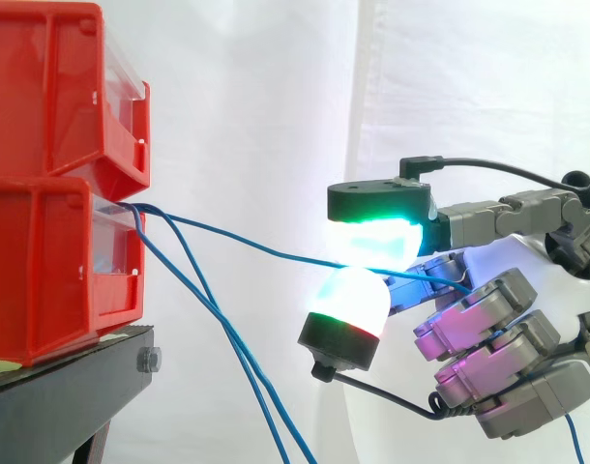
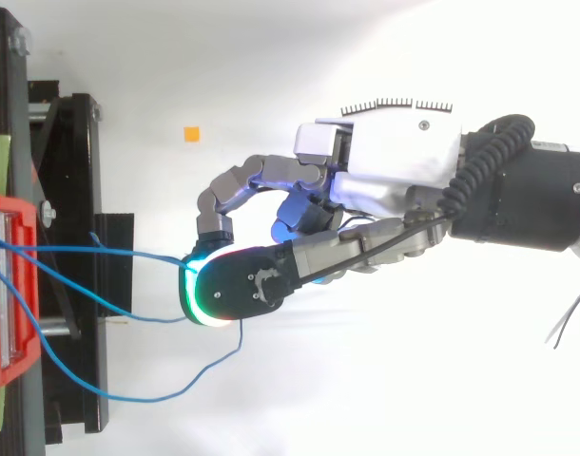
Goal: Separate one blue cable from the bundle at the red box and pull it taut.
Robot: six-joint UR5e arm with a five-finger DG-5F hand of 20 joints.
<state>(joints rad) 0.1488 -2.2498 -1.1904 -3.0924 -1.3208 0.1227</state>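
Observation:
Several thin blue cables come out of the lower red box (image 1: pixel 53 271) at its front opening. One blue cable (image 1: pixel 237 242) runs from the box rightward, sagging slightly, and passes between two glowing pads of my hand (image 1: pixel 488 333). The upper pad (image 1: pixel 377 237) glows green and the lower pad (image 1: pixel 348 300) glows white-cyan; they pinch the cable. The other blue cables (image 1: pixel 247 372) hang down from the box toward the floor. From above, the pinched cable (image 2: pixel 109 252) reaches from the box (image 2: pixel 9 285) to my hand (image 2: pixel 395 176), and another cable loops loosely (image 2: pixel 128 394) below.
A second red box (image 1: pixel 53 87) is stacked on the lower one, both on a black stand (image 1: pixel 63 396). A white curtain hangs behind. A small orange square (image 2: pixel 191 134) lies on the white floor.

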